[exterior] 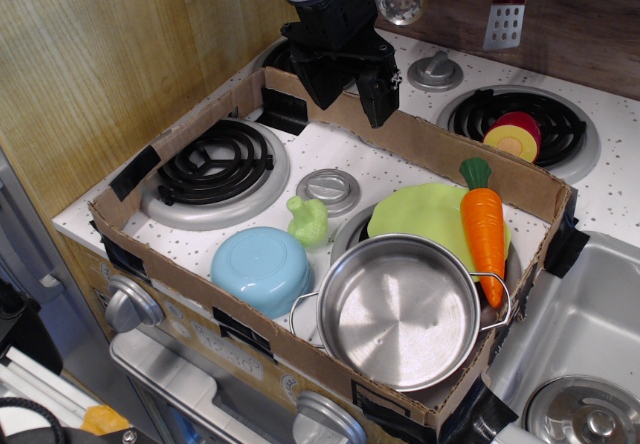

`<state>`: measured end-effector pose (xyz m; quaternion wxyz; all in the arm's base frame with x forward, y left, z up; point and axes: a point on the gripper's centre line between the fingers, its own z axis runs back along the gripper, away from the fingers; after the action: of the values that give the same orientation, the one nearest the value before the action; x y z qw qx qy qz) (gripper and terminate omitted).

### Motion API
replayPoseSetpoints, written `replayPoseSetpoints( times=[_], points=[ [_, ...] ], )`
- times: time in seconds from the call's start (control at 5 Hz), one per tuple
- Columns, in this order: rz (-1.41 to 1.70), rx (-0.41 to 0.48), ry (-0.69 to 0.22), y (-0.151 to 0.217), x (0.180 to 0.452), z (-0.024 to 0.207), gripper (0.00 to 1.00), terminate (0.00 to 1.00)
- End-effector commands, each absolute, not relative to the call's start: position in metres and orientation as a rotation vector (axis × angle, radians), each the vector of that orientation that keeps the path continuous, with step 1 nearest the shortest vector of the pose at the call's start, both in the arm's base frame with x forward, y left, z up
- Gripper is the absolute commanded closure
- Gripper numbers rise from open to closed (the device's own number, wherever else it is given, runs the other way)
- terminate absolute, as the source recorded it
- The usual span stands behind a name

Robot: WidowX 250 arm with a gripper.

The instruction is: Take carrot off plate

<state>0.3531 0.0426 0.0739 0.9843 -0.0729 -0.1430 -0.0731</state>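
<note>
The orange toy carrot (pixel 484 226) with a dark green stem lies on the right side of the lime-green plate (pixel 420 214), stem pointing away from me, tip near the steel pot's handle. The plate is partly covered by the steel pot (pixel 397 311) in front of it. My black gripper (pixel 352 92) hangs open and empty above the back cardboard wall, well up and to the left of the carrot, touching nothing.
A cardboard wall (pixel 450 149) rings the stove top. Inside are a light blue upside-down bowl (pixel 262 267), a pale green lumpy vegetable (pixel 309 221) and a coil burner (pixel 215 162). A red-and-yellow halved fruit (pixel 514 136) sits on the back right burner. A sink (pixel 580 334) lies right.
</note>
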Motion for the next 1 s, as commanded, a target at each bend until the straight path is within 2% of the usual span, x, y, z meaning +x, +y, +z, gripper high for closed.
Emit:
replayPoseSetpoints(
  times=[0.0,0.4,0.6,0.8],
  points=[
    [-0.147,-0.147,-0.288,0.043,0.353,0.074,0.0,0.0],
    [0.16,-0.208,-0.142,0.025,0.356,0.101,0.0,0.0],
    [0.35,-0.187,-0.121,0.012,0.358,0.12,0.0,0.0],
    [0.479,-0.196,-0.122,-0.009,0.354,0.116,0.0,0.0]
  ],
)
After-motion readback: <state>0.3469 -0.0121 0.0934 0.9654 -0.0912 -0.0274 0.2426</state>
